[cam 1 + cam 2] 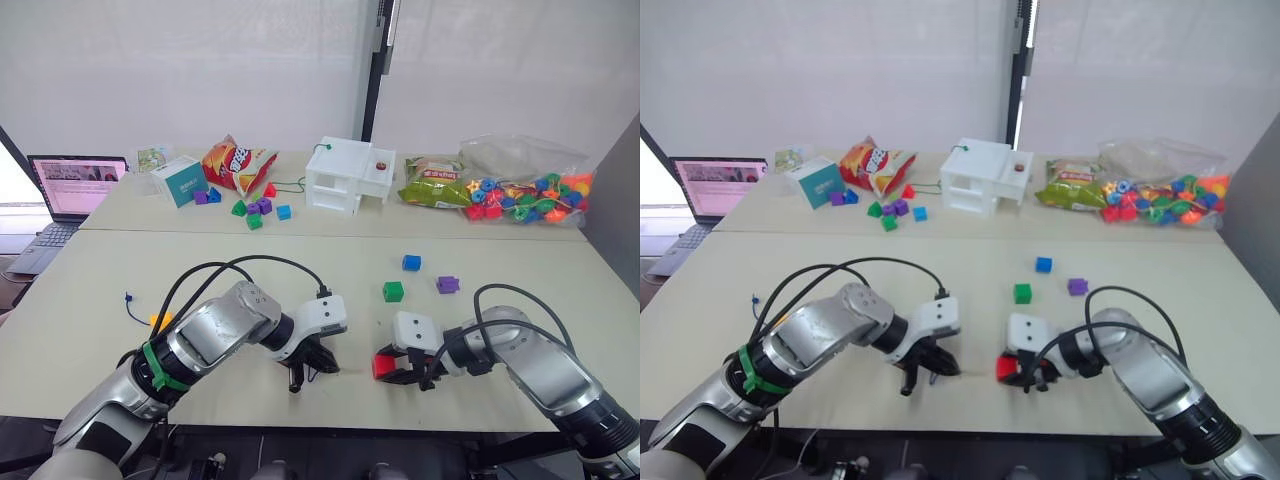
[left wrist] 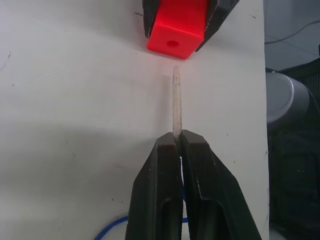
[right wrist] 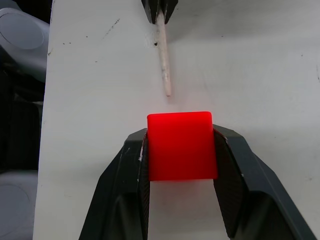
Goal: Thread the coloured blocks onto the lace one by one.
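Left wrist view is showing the left claw (image 2: 177,142) pinching the lace (image 2: 176,102) by its pale stiff tip, fingers pressed together on it, the tip sticking out and pointing at the hole in the red block (image 2: 177,27) just ahead, a small gap lying between tip and block. Blue cord is trailing behind the fingers on the worktop (image 2: 75,100). Right wrist view is showing the right claw (image 3: 181,150) gripping the red block by two opposite sides, the block sitting low over the worktop near the front edge.

Head views are showing both claws facing each other at the near edge, left claw (image 1: 305,365) on the left, right claw (image 1: 395,368) on the right with the red block between its fingers. Off to the left, the orange block (image 1: 160,320) is lying beside the left arm, with a knotted blue end of cord (image 1: 130,300) just beyond it. Further in, the green block (image 1: 393,291), purple block (image 1: 448,284) and blue block (image 1: 411,262) are sitting apart from one another on the right half.

On the far worktop, a white box (image 1: 345,178), a bag of beads (image 1: 525,195), snack bags and a laptop (image 1: 70,190) are standing
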`<state>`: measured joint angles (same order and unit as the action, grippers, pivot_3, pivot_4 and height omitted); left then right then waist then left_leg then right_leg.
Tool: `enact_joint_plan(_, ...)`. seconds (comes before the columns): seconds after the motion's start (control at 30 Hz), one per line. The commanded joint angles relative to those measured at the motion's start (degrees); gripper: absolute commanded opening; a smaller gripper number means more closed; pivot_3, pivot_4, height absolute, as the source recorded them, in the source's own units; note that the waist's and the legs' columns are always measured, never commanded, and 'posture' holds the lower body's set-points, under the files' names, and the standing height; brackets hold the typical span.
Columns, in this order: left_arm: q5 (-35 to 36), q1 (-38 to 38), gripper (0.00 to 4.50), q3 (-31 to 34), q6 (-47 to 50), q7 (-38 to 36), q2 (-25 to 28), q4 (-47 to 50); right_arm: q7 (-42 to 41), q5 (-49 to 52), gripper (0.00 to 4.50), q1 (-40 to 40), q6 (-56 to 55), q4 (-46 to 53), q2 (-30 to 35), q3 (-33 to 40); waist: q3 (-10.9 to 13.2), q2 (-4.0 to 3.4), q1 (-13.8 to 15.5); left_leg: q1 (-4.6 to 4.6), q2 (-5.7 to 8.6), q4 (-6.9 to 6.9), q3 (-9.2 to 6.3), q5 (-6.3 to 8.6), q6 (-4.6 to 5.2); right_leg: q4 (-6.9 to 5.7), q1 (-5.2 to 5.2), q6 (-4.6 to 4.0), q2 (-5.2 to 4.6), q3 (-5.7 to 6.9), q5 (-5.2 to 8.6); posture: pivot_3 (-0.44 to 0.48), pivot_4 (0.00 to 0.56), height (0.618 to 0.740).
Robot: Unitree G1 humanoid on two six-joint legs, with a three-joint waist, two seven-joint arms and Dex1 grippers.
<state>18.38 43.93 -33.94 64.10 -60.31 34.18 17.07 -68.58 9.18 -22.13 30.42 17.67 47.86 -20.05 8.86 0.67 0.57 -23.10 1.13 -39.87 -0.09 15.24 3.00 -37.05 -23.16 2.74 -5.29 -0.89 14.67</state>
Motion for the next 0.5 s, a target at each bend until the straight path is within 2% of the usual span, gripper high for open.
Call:
enact_joint_plan(0.03, 0.9, 1.1, 0.02, 1.1, 0.5, 1.3, -1.7, 0.5, -0.9, -0.2, 1.18, 1.0, 0.5, 1.7, -0.4, -2.4, 0.0, 0.00, 0.0, 0.00, 0.00, 0.00, 0.00, 0.00, 0.00, 0.00, 0.00, 0.00, -0.01, 0.00, 0.00, 0.000, 0.150, 0.740)
enact_joint_plan(0.5, 2.3, 1.3, 0.02, 1.2, 2.1, 3.9, -3.8, 0.7, -0.4, -0.2, 1.18, 1.1, 1.2, 2.2, -0.7, -2.6, 0.0, 0.00, 0.0, 0.00, 0.00, 0.00, 0.00, 0.00, 0.00, 0.00, -0.01, 0.00, 0.00, -0.01, 0.00, 0.000, 0.150, 0.740)
